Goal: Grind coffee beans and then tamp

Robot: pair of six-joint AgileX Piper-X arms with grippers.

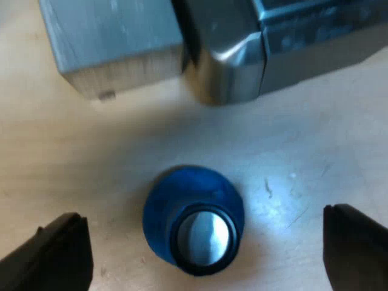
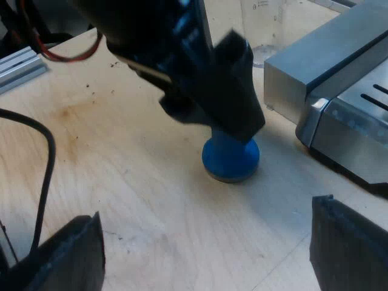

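Left hand (image 1: 205,248) spread over the upright blue tamper (image 1: 194,221) on the table (image 1: 73,157) near the espresso machine (image 1: 242,54), evidently to grasp it. Right hand (image 2: 206,251) spread, standing clear.

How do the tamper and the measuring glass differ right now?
The tamper is blue and opaque; the measuring glass is clear with printed marks. The tamper stands under the left gripper; the measuring glass stands free beside the espresso machine. Both are upright on the wooden table.
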